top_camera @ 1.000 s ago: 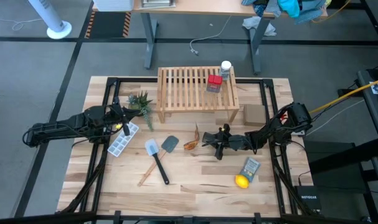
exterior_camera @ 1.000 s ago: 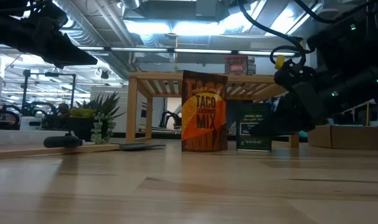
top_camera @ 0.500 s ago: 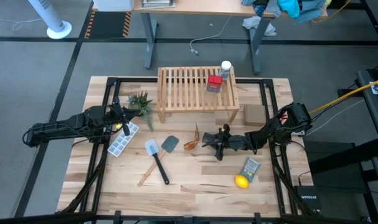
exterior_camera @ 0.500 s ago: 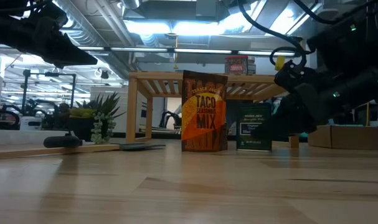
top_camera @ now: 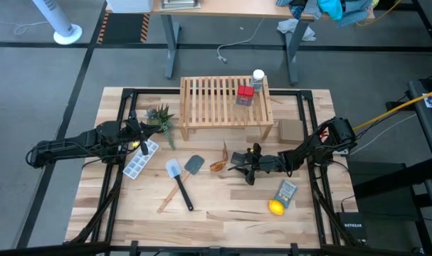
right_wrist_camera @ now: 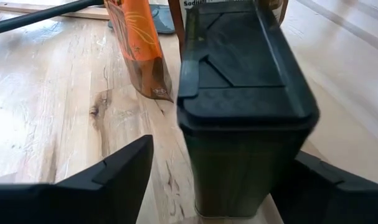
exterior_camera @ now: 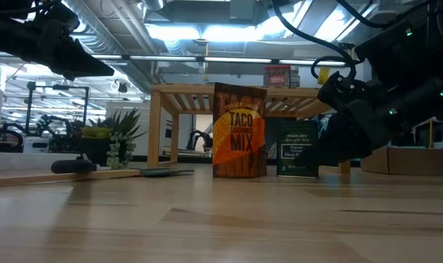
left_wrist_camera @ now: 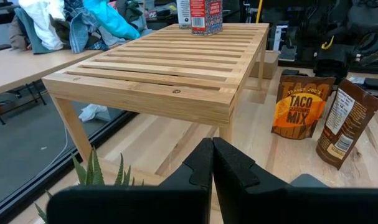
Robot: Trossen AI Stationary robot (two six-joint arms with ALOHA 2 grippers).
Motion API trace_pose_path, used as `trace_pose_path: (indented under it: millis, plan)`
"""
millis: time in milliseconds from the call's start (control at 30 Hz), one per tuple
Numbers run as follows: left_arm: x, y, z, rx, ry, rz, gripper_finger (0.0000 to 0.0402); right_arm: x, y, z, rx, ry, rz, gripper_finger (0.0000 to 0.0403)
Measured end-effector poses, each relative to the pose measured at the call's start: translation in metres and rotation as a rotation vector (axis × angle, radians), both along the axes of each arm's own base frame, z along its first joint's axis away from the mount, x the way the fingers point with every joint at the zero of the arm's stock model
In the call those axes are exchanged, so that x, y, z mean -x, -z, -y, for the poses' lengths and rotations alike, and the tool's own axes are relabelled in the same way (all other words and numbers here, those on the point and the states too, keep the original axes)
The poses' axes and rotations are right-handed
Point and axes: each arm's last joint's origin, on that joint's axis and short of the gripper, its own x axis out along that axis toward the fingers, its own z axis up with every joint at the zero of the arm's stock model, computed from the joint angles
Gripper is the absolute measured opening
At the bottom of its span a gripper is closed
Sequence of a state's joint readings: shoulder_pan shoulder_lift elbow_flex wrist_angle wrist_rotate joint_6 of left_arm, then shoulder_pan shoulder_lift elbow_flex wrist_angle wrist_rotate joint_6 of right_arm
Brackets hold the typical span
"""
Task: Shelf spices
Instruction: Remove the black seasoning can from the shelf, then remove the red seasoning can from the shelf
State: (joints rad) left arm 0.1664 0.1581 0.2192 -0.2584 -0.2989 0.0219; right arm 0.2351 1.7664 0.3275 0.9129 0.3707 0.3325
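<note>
The wooden shelf stands on its legs at the table's far middle. On its slats stand the red box and the white-capped bottle. Two amber packets stand upright on the table before it. Next to them the black box stands on its base. My right gripper is open and slanted down toward the table, one finger on either side of the box; no touch shows. My left gripper is shut and waits above the plant at the table's left.
A small plant, an ice tray and two spatulas lie left of centre. A lemon and a grey-blue packet lie near the right front. A cardboard box sits right of the shelf.
My right gripper has edged a little toward the table's left, farther around the black box. The box and the packets stand where they were.
</note>
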Motion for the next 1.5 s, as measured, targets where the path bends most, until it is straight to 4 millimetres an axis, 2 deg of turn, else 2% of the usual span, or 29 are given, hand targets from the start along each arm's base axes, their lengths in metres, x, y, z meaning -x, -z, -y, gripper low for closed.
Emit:
trace_pose_path:
  millis: [333, 567, 833, 1167, 1300, 1500]
  plan:
    - [0.000, 0.000, 0.000, 0.023, -0.005, 0.012, 0.0004, 0.004, 0.002, 0.000, -0.018, -0.013, -0.011, 0.0292]
    - [0.000, -0.001, 0.000, 0.019, -0.004, 0.019, 0.0004, 0.024, -0.002, 0.004, 0.016, -0.074, -0.021, 0.0292]
    - [0.000, -0.001, 0.000, 0.021, -0.005, 0.020, 0.0004, 0.043, -0.029, 0.009, 0.000, -0.075, 0.118, 0.0292]
    - [0.000, 0.000, 0.000, 0.019, -0.004, 0.016, 0.0004, 0.054, -0.072, 0.011, 0.137, -0.155, 0.339, 0.0292]
    - [0.000, -0.001, 0.000, 0.019, -0.004, 0.016, 0.0004, 0.057, -0.079, 0.011, 0.225, -0.175, 0.369, 0.0292]
    - [0.000, 0.000, 0.000, 0.019, -0.004, 0.016, 0.0004, 0.053, -0.086, 0.013, 0.268, -0.107, 0.377, 0.0292]
